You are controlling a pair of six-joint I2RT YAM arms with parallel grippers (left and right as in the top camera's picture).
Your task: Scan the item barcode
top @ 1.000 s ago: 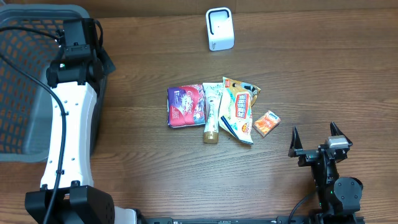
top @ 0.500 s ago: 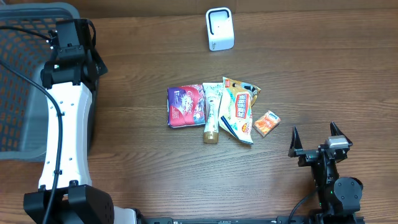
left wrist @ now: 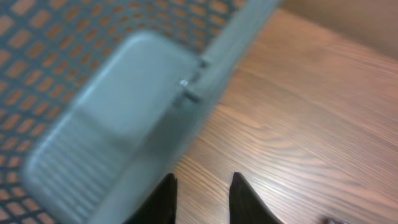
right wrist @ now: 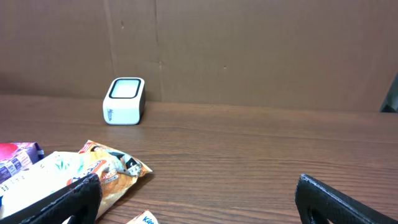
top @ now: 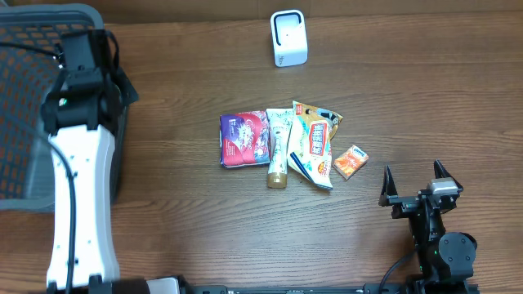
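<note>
Overhead, at 10 o'clock, a gray basket sits on the table. The left gripper hangs by the basket's edge, its fingers a little apart, holding nothing. In the middle lie a purple packet, a tube, a snack bag and a small orange packet, close together. The white scanner stands at 12 o'clock. At 4 o'clock the right gripper is spread wide and grasps nothing.

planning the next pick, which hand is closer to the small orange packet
Right. The right hand is close by, on the orange packet's right; the left hand is far off at the basket rim.
</note>
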